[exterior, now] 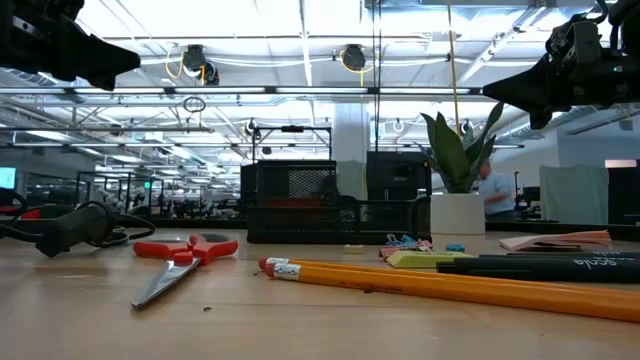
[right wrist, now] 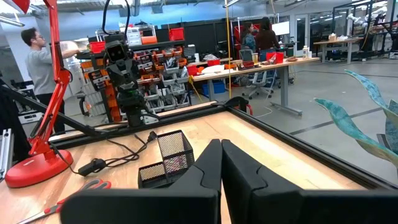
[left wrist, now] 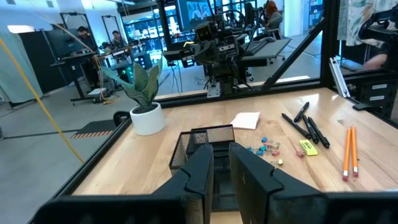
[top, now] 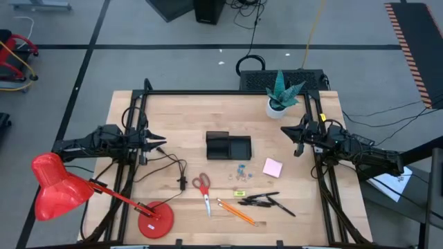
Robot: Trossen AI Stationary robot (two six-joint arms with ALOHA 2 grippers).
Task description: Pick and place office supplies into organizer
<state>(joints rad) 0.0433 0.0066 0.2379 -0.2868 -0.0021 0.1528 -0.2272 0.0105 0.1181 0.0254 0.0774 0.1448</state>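
Sitting near the middle of the table [top: 173, 124], the organizer [top: 228, 146] is a black mesh tray with a taller compartment and a lower flat one; nothing can be seen inside either, though the mesh walls hide most of the interior from the low view. Left gripper [top: 158, 143] hangs above the table well to one side of the organizer, its jaws pointing at it with a narrow gap between them and nothing held. Right gripper [top: 289, 131] hangs on the opposite side, jaws pressed together and empty, pointing toward the organizer, with the white plant pot [top: 277, 108] just beside it. All supplies lie on the table outside the organizer, on the front side of it: pink sticky-note pad [top: 273, 167] nearest the right jaws, blue clips [top: 241, 168] just beyond the organizer's edge, a small yellow piece [top: 240, 193], black pens [top: 263, 200], orange pencils [top: 235, 211], and red-handled scissors [top: 203, 189] closer to the left jaws. Red desk lamp [top: 62, 190] stands at the front left table corner, its shade overhanging the edge. Clip count is too small to make out. Left wrist view cuts off the organizer's near wall behind the fingers [left wrist: 200, 171].
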